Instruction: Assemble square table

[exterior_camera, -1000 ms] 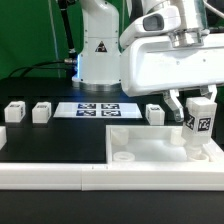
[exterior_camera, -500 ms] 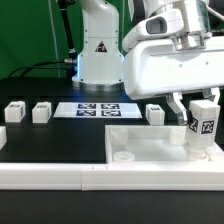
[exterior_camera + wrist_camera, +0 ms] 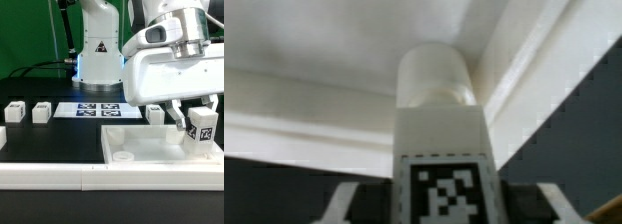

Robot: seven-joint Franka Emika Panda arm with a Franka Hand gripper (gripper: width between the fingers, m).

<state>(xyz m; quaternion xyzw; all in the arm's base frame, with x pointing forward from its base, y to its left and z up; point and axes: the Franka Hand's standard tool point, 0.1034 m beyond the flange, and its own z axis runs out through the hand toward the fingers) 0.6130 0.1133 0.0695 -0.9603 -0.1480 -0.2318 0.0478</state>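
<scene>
While the claw (image 3: 201,112) pinches one leg (image 3: 204,128), the exterior view shows both shifted slightly down since a second ago, the leg tilted in a corner of the square table slab (image 3: 140,146). Wrist view: the leg (image 3: 445,110) seems set in the square table slab (image 3: 313,100), so release probably comes next.

- Four legs: the first leg (image 3: 14,111), second leg (image 3: 41,112) and third leg (image 3: 155,114) stand loose in a row across the middle of the exterior view. The fourth leg (image 3: 203,127) is at the right edge, clamped in the one gripper (image 3: 199,110).
- One square tabletop (image 3: 155,145), lower right.
- One marker board (image 3: 97,108), centre, carrying four tags.
- One long white rail (image 3: 50,173), along the bottom.
</scene>
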